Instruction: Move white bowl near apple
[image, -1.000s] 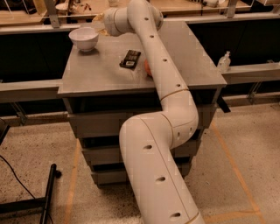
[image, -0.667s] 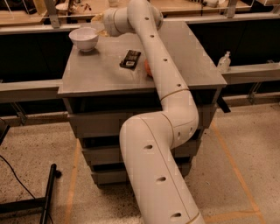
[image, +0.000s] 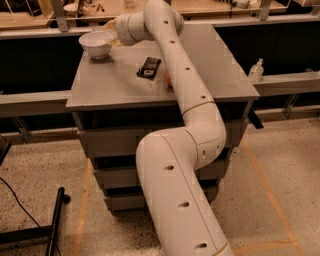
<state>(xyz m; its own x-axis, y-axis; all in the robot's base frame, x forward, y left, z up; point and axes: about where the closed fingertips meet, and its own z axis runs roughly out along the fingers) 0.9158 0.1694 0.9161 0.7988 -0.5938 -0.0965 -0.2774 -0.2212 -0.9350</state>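
Gripper (image: 111, 34) beside white bowl (image: 95, 45) (apple (image: 168, 80) seemingly behind arm (image: 186, 80)).

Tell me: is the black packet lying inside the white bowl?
No, the black packet lies flat on the table, apart from the white bowl, and the gripper is close beside that bowl.

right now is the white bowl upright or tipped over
Upright: the white bowl sits on its foot on the table, open side up. The gripper is close beside its rim.
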